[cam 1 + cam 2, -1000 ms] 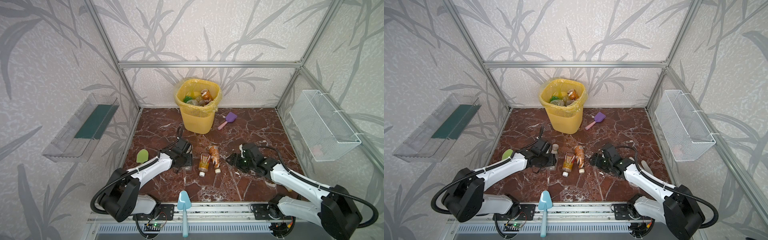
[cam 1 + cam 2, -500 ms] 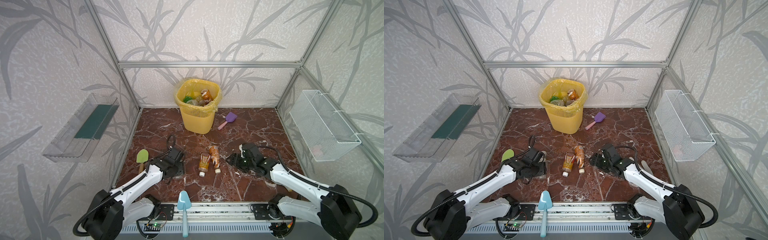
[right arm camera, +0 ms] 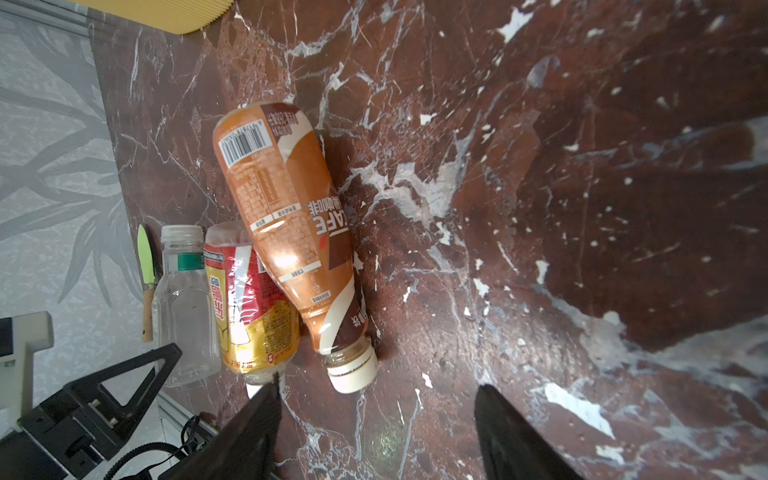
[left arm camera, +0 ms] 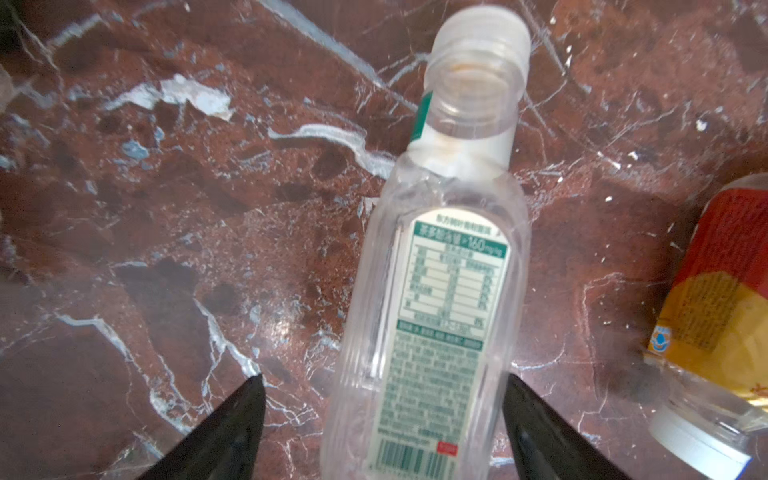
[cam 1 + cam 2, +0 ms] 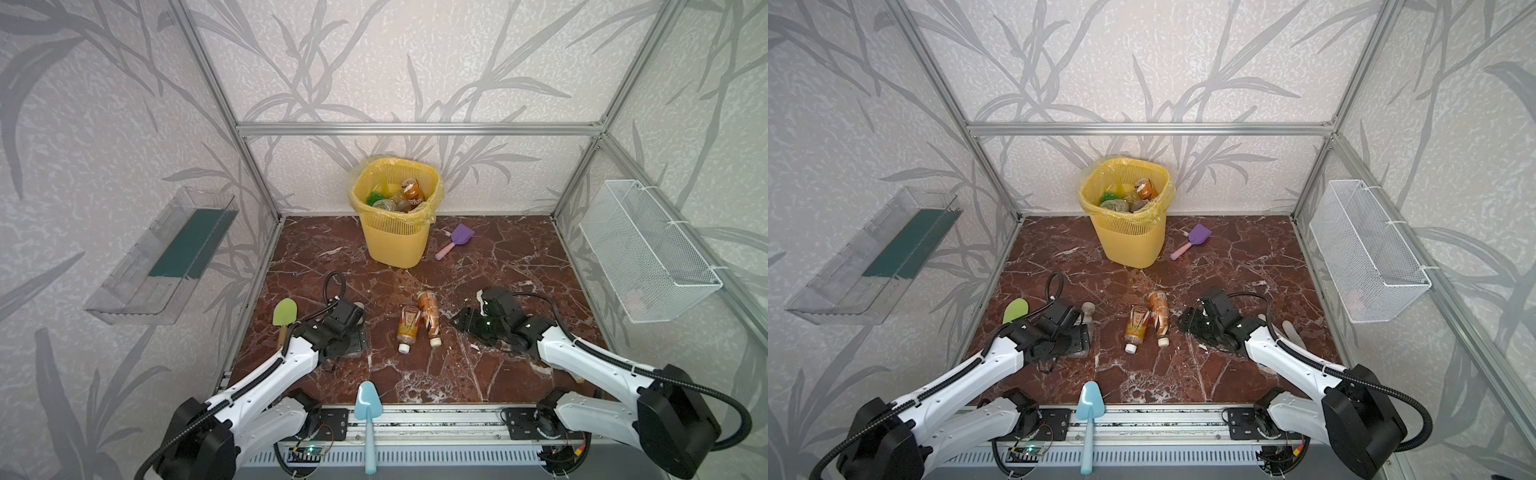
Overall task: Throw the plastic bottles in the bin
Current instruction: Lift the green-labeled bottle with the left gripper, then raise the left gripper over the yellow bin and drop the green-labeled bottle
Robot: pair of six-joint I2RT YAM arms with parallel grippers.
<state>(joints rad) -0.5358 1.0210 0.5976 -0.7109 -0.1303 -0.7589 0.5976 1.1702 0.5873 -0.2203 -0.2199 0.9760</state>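
The left gripper [image 4: 384, 376] has just spread wide astride the clear bottle [image 4: 436, 291], poised to grab it for the bin [image 5: 392, 245]; the right gripper [image 3: 378, 385] hangs half-open, empty.

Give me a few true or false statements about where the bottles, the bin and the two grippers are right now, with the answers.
1. The bin is empty. False: several bottles lie in it.
2. The left gripper straddles a clear bottle with open fingers. True.
3. The right gripper grips the brown bottle. False: its fingers are open and empty; that bottle lies on the floor.
4. The purple shovel lies on the floor beside the bin. True.
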